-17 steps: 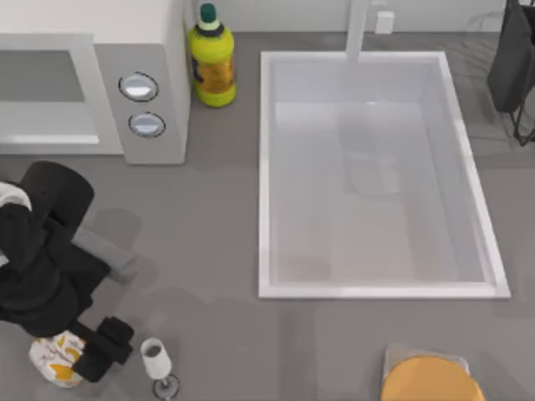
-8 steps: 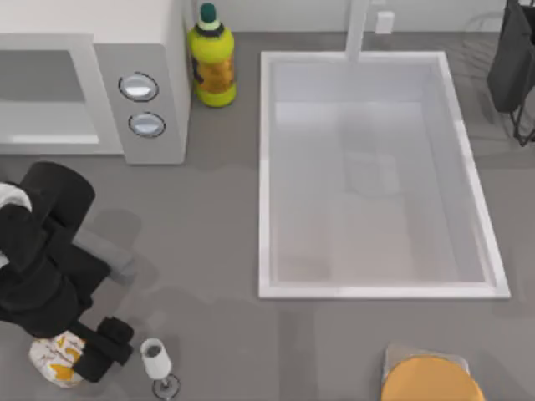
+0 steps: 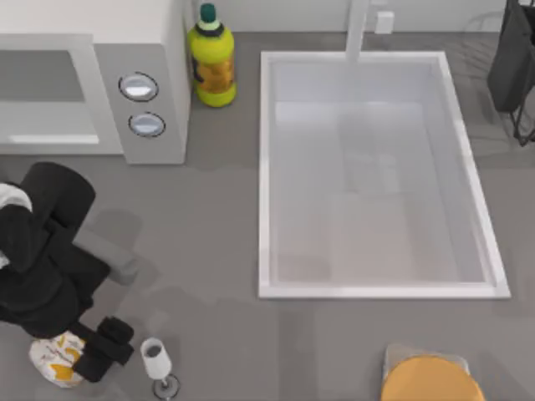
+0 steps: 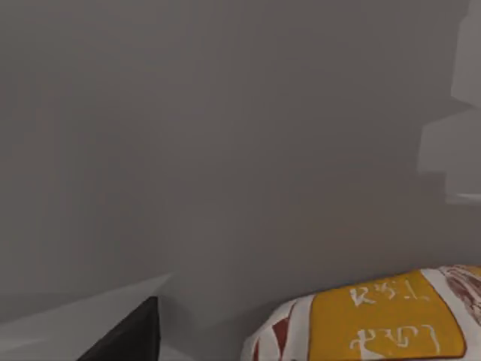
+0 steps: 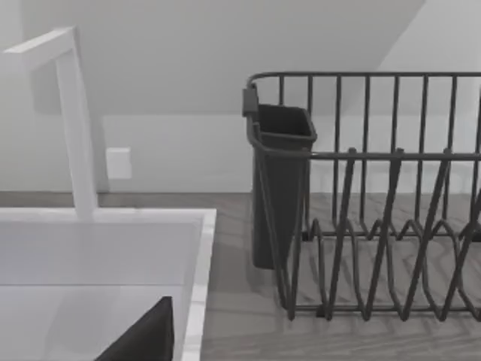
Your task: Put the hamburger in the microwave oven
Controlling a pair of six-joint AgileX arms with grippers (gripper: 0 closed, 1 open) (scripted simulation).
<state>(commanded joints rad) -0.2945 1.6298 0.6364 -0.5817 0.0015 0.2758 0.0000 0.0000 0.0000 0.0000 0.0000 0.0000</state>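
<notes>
Down at the bench's front-left corner, my left gripper sits on the hamburger; I cannot tell its finger state. Open grey bench lies between it and the microwave oven.

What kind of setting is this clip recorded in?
Most likely a simulated kitchen counter: a microwave oven stands at the back left, a white sink with a tap is set into the grey worktop, and a dark dish rack stands beside the sink. The left gripper is over the hamburger.
</notes>
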